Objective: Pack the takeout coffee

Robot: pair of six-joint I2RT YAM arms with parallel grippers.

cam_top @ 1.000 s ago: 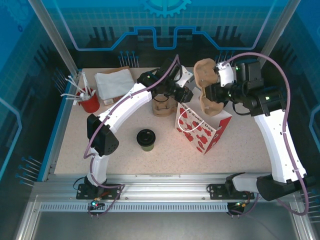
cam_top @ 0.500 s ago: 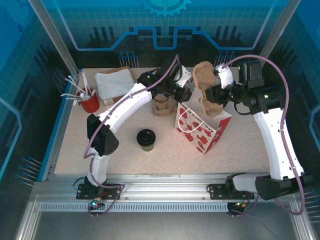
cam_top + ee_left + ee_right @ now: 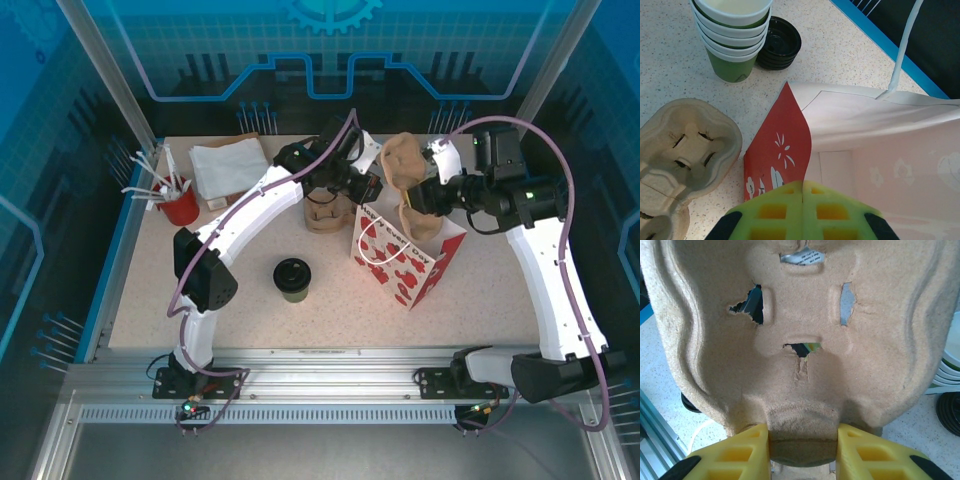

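Speckled beige table [image 3: 150,290], blue edge at L. Standing directly on it:

- red cup [image 3: 181,207] w/ white utensils, back L
- brown cardboard item w/ flat white paper on top, just R of the red cup
- takeout coffee [image 3: 292,279], upright, lid on, front centre, well apart from the rest
- pulp cup carrier [image 3: 685,150], cavities up, near back centre
- stack of green cups [image 3: 732,37], w/ pile of black lids [image 3: 780,42] just beside it
- red-and-white paper bag [image 3: 405,255], upright, mouth open, just beside the carrier

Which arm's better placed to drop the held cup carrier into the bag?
Right. The right gripper grips the cup carrier at the mouth of the bag. The left gripper is shut on the bag rim, apparently holding it open.
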